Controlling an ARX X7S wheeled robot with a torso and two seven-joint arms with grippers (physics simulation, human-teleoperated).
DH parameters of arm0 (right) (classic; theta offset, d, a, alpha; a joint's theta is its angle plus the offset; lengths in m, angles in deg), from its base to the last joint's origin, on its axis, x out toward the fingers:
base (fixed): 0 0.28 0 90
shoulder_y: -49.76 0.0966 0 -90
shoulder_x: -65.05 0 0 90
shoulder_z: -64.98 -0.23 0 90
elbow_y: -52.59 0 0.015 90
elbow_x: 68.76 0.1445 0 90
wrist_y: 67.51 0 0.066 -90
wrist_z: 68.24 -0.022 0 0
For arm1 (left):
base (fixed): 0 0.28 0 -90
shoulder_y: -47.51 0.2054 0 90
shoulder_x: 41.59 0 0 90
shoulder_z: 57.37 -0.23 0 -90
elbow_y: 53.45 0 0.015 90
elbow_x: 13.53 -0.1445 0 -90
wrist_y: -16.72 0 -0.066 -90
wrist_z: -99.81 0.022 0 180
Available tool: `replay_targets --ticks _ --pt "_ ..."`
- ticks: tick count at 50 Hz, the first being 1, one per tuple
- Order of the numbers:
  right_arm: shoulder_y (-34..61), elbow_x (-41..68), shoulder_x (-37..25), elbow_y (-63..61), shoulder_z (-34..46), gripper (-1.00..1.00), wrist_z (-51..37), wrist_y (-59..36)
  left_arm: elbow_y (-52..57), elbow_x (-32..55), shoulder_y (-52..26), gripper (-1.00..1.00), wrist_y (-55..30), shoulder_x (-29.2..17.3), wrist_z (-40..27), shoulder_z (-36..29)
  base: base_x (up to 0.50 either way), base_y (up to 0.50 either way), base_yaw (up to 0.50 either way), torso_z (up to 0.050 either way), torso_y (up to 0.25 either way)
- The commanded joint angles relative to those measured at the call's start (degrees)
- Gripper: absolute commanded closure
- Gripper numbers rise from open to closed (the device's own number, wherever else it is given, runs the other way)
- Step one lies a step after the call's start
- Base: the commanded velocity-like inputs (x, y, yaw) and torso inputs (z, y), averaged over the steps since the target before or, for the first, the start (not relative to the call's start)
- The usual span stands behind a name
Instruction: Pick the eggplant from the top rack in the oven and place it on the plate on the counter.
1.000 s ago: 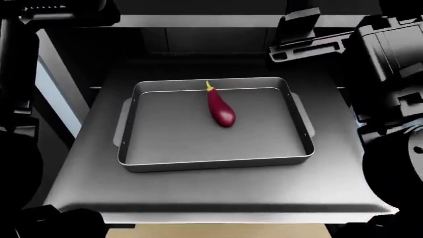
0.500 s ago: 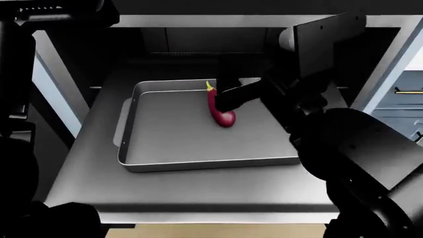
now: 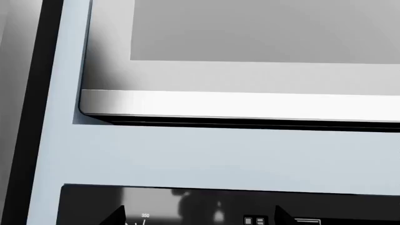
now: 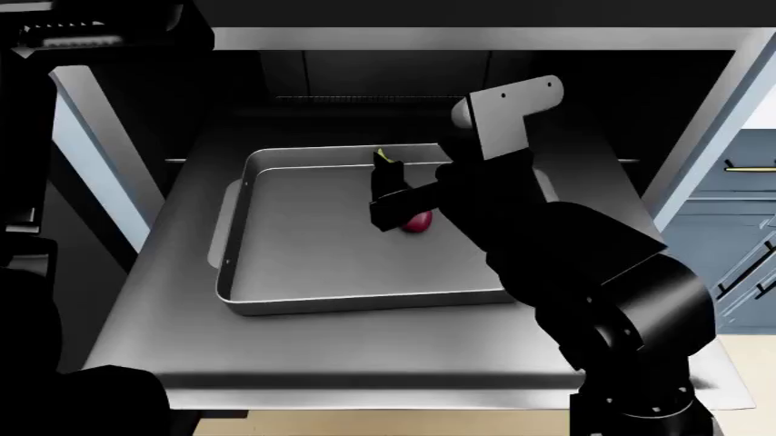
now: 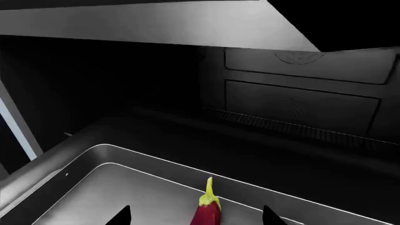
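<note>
glossy maroon eggplant (image 5: 207, 213) with yellow-green stem lies near the baking tray's (image 4: 261, 300) far edge. my right gripper's (image 4: 391, 202) jaws stand apart around it; my left's i cannot tell. "350" shows on the oven (image 3: 187, 154) panel.

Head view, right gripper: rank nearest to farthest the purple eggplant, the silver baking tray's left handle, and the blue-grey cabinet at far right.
1. The small glossy purple eggplant, directly under the right gripper, partly hidden by it.
2. The left handle of the rimmed silver-grey baking tray, across the tray.
3. The blue-grey cabinet, outside the oven at far right.

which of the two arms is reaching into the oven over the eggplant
The right end effector: it hangs over the eggplant in the baking tray. The left arm stays outside, its camera facing the oven's control panel.
</note>
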Motion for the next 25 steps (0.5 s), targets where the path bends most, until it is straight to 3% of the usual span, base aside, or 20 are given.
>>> replay_targets --ticks 1,25 --pt "2.2 -0.1 0.33 6.94 1.27 -1.0 1.47 1.21 -0.85 4.47 0.05 -1.0 1.31 -1.21 -3.68 -0.01 0.0 0.0 0.0 0.0 0.0" --pt "10.64 2.96 -2.72 10.7 6.41 -1.0 4.84 -8.72 -1.65 6.4 1.66 -1.0 5.03 -2.99 -6.36 -2.06 0.0 0.0 0.0 0.0 0.0"
